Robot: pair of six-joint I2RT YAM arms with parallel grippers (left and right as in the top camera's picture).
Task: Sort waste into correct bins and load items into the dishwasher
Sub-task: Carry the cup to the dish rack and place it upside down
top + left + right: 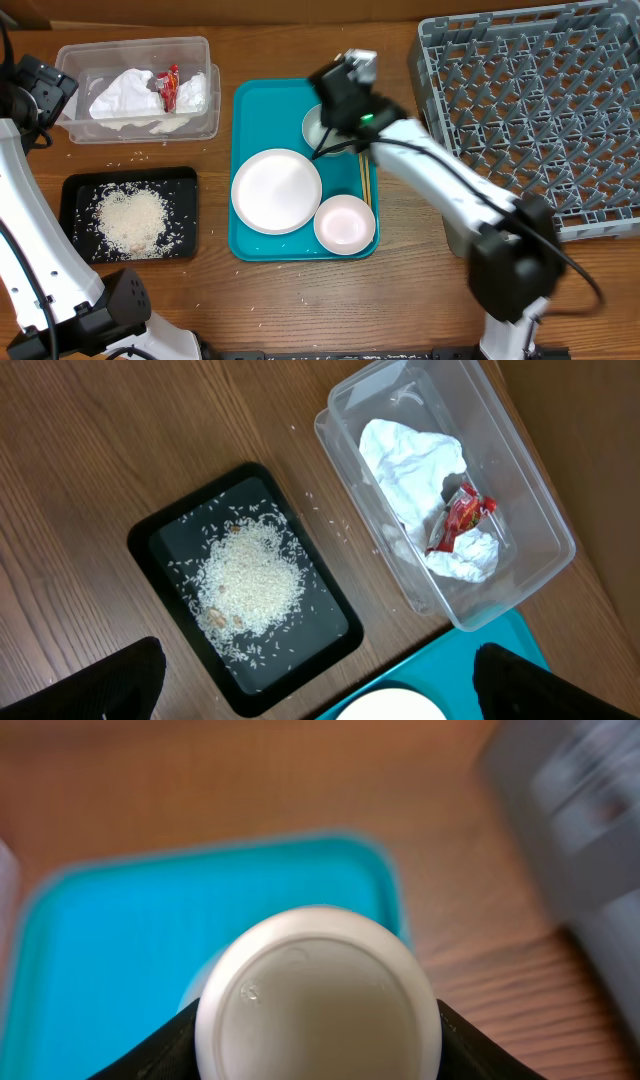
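Currently the right gripper (318,1055) has its two dark fingers set against opposite sides of the small white round cup (318,990), pinching it over the far end of the teal rectangular plastic tray (250,110). The wrist view is blurred, but the cup has left the tray. The left gripper (320,685) is spread wide and empty above the shallow black rectangular tray (150,535) and the loose white rice (245,580) in it.

Step in hand, as judged: moving the cup to the square grey plastic dish rack (530,110).

Recommendations:
- Keep it raised; the pale grey-green bowl (313,128) and thin wooden chopsticks (365,185) lie just below it.
- Keep the wrist level; glazed walls may slip in a side pinch.
- Travel above peg height, then lower between pegs.
- Release only once the cup rests on the lattice.
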